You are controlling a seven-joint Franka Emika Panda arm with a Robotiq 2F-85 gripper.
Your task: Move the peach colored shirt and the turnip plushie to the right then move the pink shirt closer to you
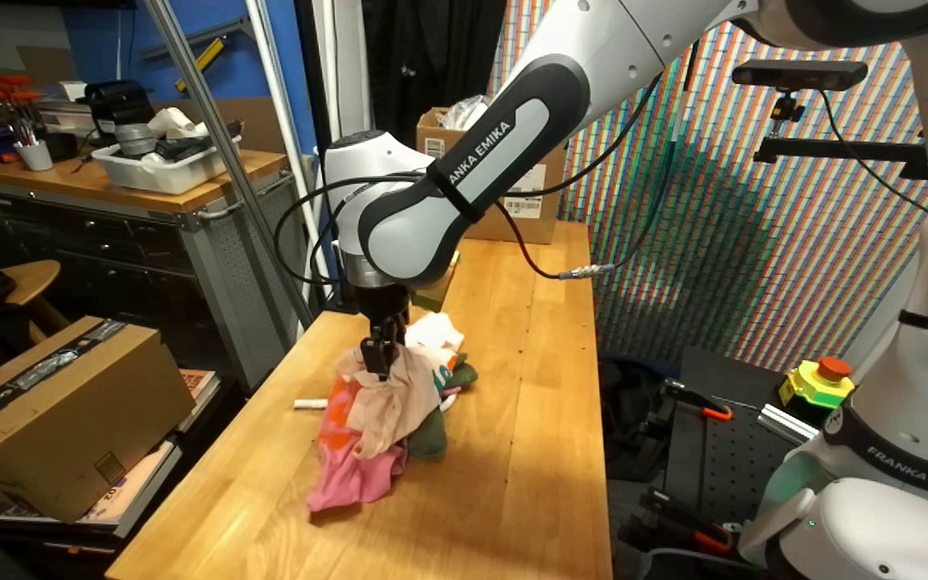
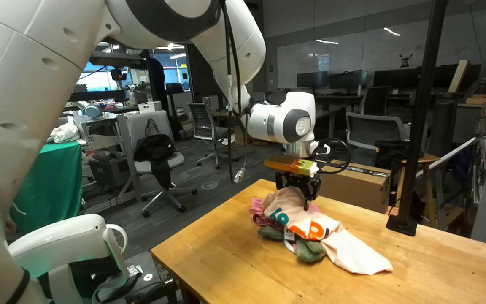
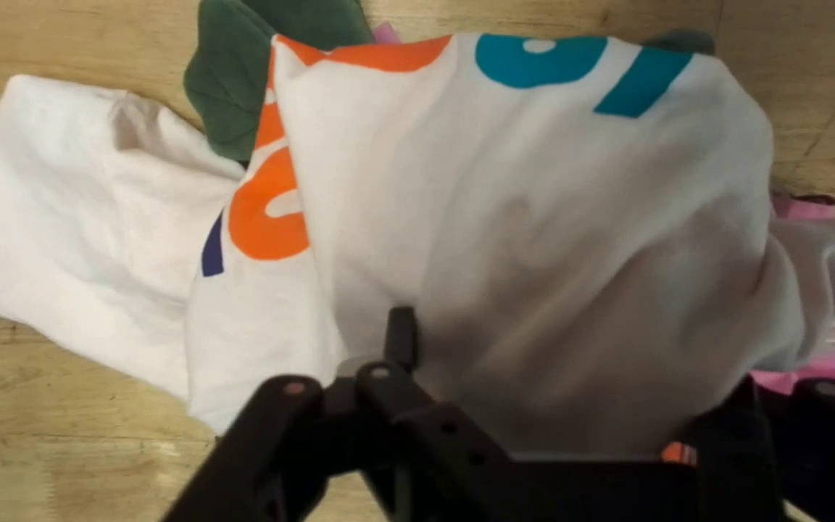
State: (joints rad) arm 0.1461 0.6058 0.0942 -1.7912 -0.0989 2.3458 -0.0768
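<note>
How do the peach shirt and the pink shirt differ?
The peach shirt is paler than the pink shirt. The peach shirt lies on top; the pink shirt is partly covered beneath. The peach shirt bears teal print; none shows on the pink shirt. Both are rumpled on the wooden table.

A robotics lab: an arm (image 1: 548,89) overhangs the table (image 1: 544,483). Beyond the table stand a workbench (image 1: 61,179), chairs (image 2: 203,120) and monitors (image 2: 348,81).

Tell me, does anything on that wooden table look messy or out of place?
The peach shirt looks untidy: crumpled, not folded, it covers part of the pink shirt, and green plush leaves poke out beneath. I see no spill.
</note>
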